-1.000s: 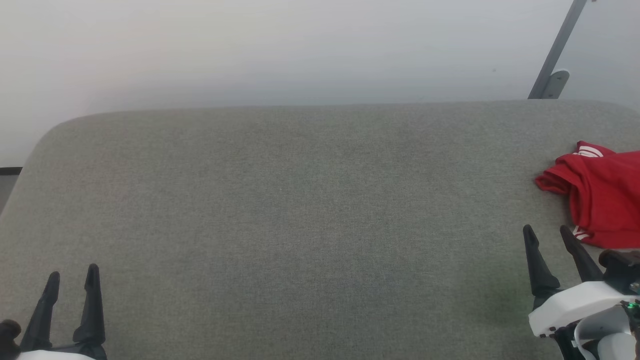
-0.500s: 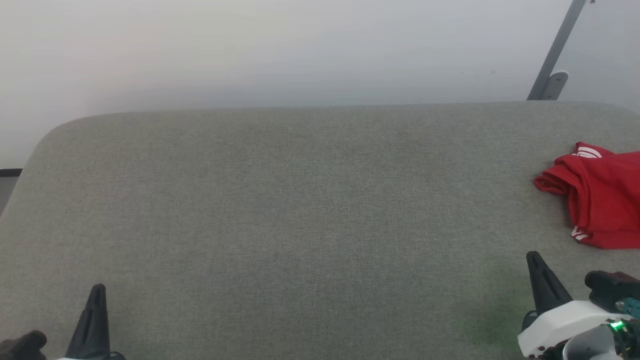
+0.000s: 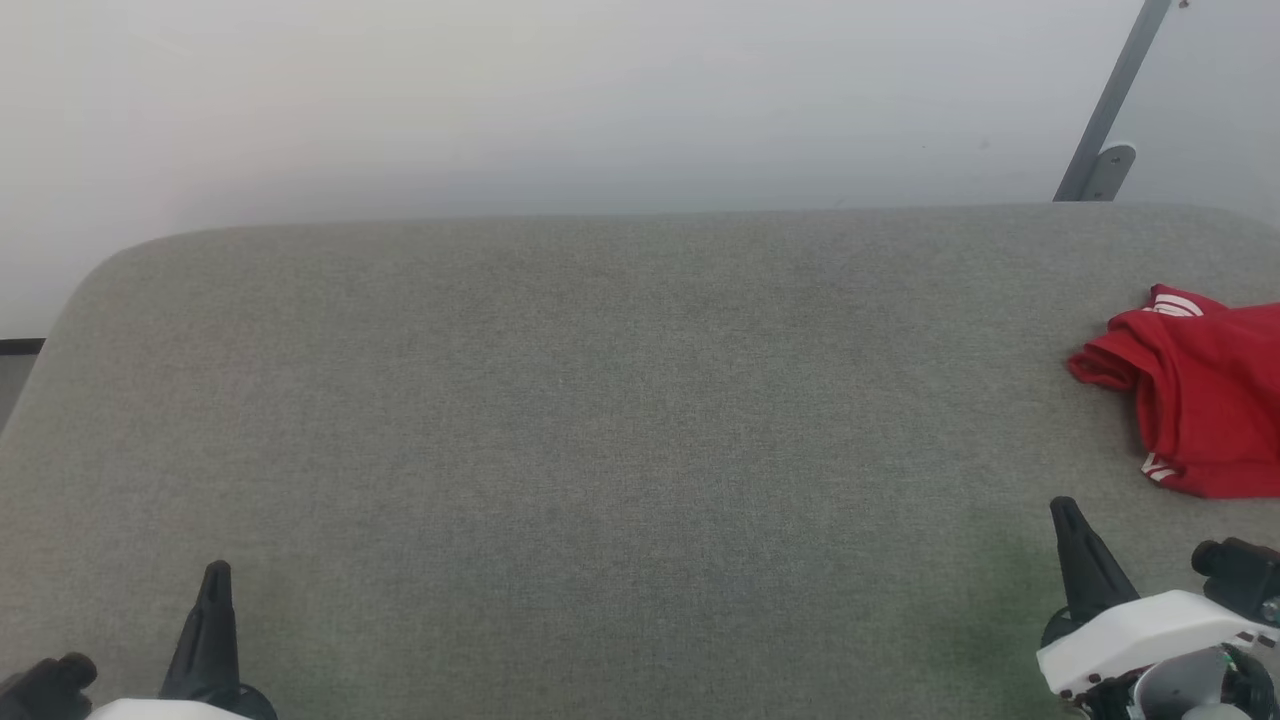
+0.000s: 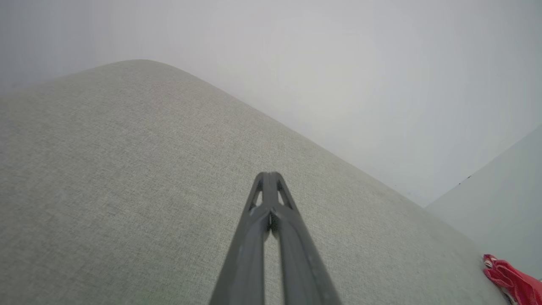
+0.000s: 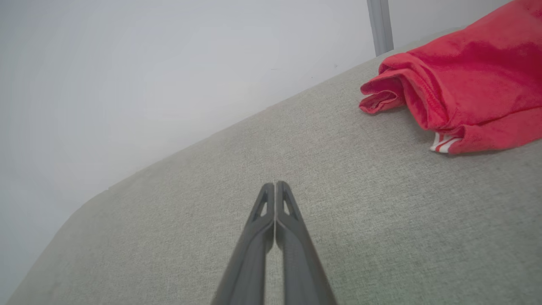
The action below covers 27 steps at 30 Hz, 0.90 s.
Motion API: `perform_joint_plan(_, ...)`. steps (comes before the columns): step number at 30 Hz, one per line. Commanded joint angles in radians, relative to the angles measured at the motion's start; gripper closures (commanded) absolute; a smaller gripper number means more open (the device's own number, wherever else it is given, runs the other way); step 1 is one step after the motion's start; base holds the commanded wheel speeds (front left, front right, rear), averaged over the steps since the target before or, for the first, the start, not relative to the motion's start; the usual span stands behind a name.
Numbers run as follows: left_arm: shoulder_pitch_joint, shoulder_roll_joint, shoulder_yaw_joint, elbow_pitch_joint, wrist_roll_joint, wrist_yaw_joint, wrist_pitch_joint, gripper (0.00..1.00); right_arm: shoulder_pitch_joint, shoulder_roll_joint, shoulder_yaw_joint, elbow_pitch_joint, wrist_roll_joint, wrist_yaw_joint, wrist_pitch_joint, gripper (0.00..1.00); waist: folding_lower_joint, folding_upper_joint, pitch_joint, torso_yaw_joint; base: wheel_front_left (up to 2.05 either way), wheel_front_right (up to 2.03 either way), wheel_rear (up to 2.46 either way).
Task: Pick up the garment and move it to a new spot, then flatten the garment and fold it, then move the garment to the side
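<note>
Both grippers low at the near edge of the grey fabric-covered surface (image 3: 600,400). Left gripper (image 3: 214,578): fingers pressed together, nothing between them, nothing near its tips. Right gripper (image 3: 1064,515): likewise pinched closed and empty; its wrist view shows the two fingers meeting along their length over bare fabric. The garment (image 3: 1200,400) lies ahead of the right gripper and off to its outer side, near but not touching, and well apart from the left gripper, far across toward its inner side. It is a compact red bundle, doubled over itself, with a rolled edge facing the grippers and striped trim peeking out underneath; part runs off the head view's right edge. No lettering visible. Beyond it, a grey metal post (image 3: 1105,130) against a pale wall (image 3: 500,100). Judgement: neither gripper is engaged. The bundle sits to the side, but loose and uneven, so I cannot tell whether this is an untidy finish or an untouched start.
</note>
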<state>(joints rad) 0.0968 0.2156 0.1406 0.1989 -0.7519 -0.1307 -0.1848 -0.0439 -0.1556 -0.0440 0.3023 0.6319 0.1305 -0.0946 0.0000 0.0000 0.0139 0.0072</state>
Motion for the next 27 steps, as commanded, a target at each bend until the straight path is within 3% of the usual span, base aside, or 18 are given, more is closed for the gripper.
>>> perform_joint_plan(1,-0.026,0.011,0.004,-0.011,-0.021,0.000,0.007,1.00,-0.024,-0.002,-0.008,-0.016,0.024,0.000,0.006,1.00,0.0000,0.0000,0.000,0.000,0.00,0.00,0.00)
perform_joint_plan(27,-0.094,-0.050,-0.007,0.008,-0.318,0.000,0.110,1.00,-0.041,0.036,-0.030,-0.034,0.362,0.000,0.077,1.00,0.0000,0.0000,-0.003,-0.002,0.00,0.00,0.00)
